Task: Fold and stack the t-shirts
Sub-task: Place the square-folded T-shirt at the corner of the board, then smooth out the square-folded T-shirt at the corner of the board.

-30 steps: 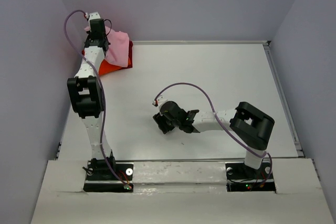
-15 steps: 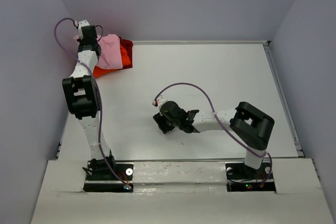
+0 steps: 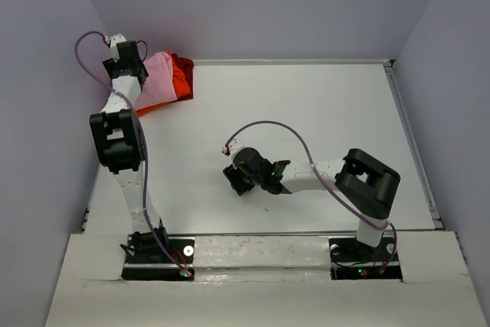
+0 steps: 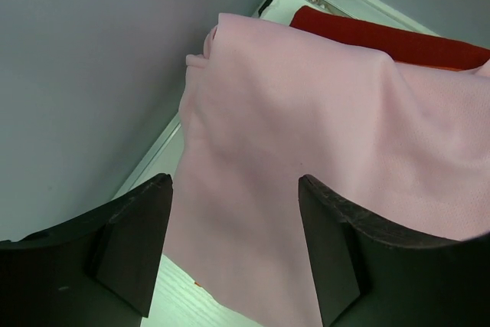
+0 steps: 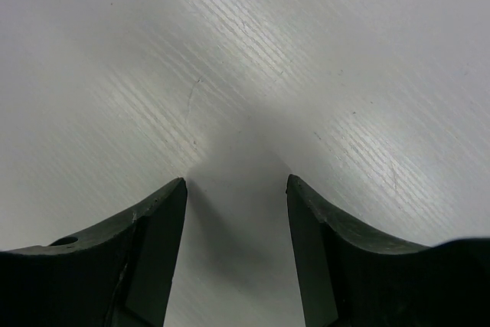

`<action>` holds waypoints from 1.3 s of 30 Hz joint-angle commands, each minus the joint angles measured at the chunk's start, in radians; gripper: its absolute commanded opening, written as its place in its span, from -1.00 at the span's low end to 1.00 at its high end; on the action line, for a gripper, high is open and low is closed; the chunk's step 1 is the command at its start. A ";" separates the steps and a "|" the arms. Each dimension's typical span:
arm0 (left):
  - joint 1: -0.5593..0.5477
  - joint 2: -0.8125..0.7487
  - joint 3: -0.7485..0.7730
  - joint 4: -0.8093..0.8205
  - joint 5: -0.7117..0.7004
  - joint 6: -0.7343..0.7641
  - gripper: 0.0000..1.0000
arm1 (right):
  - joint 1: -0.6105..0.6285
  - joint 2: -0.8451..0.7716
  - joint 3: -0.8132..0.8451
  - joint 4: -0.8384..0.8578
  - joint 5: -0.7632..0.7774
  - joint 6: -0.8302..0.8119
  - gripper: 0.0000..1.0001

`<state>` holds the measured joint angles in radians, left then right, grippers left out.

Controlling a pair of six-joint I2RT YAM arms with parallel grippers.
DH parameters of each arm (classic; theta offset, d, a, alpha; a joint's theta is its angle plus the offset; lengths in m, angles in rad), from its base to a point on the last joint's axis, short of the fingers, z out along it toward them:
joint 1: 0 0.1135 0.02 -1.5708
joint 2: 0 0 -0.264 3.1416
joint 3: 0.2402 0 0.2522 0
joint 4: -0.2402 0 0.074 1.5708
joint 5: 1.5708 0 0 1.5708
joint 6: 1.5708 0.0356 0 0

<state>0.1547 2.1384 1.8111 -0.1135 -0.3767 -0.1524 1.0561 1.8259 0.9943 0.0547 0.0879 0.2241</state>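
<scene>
clearly both t-shirts lie in the far left corner of the table (image 3: 306, 112) — the pink t-shirt (image 3: 162, 74) draped over the orange-red t-shirt (image 3: 182, 76). both look light, limp and likely to slide apart, so i'd pinch a folded edge or corner, not the middle. the left hand (image 4: 233, 189) hangs over the pink cloth, jaws apart, gripping nothing; the right hand (image 5: 236, 185) is open over the table mid-scene — empty. no label or writing is readable.
</scene>
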 commanded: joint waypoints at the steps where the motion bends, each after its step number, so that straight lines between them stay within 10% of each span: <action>1: 0.005 -0.060 -0.009 0.054 -0.050 -0.022 0.53 | 0.038 0.081 -0.037 -0.105 -0.131 0.038 0.20; 27: -0.043 0.146 0.010 0.051 0.372 -0.171 0.52 | 0.038 0.107 -0.019 -0.116 -0.131 0.037 0.20; 39: -0.089 -0.179 0.077 0.063 0.366 -0.171 0.52 | 0.038 0.082 -0.045 -0.084 -0.151 0.038 0.20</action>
<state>0.0990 2.1998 1.8038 -0.0776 -0.0299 -0.3130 1.0569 1.8397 1.0107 0.0563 0.0780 0.2207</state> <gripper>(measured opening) 0.760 0.602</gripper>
